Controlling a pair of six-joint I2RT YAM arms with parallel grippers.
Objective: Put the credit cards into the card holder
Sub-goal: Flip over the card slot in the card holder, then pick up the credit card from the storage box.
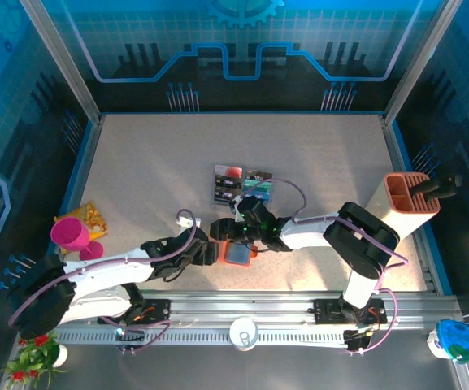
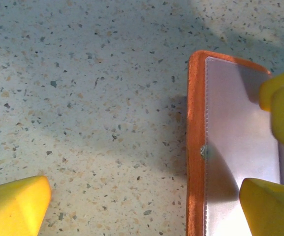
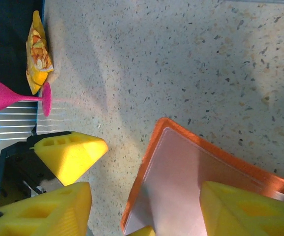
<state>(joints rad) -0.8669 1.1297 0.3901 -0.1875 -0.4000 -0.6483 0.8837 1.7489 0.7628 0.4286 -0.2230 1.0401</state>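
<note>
The card holder [image 1: 237,253] lies open on the table near the front edge, orange-rimmed with a grey-blue pocket [image 2: 230,142] facing up. My left gripper [image 2: 146,189] is open wide across the holder's left edge, with one finger [image 2: 14,206] over bare table and the other [image 2: 269,206] over the pocket. My right gripper [image 3: 146,196] also stands open over the holder [image 3: 181,172], its right finger [image 3: 245,206] on the pocket. Neither holds a card. The credit cards [image 1: 234,184] sit in a clear tray behind the holder.
A pink goblet [image 1: 71,236] and a yellow snack packet [image 1: 93,216] stand at the left edge. A tall beige-and-orange box [image 1: 409,201] is at the right. A white cup [image 1: 243,333] sits on the front rail.
</note>
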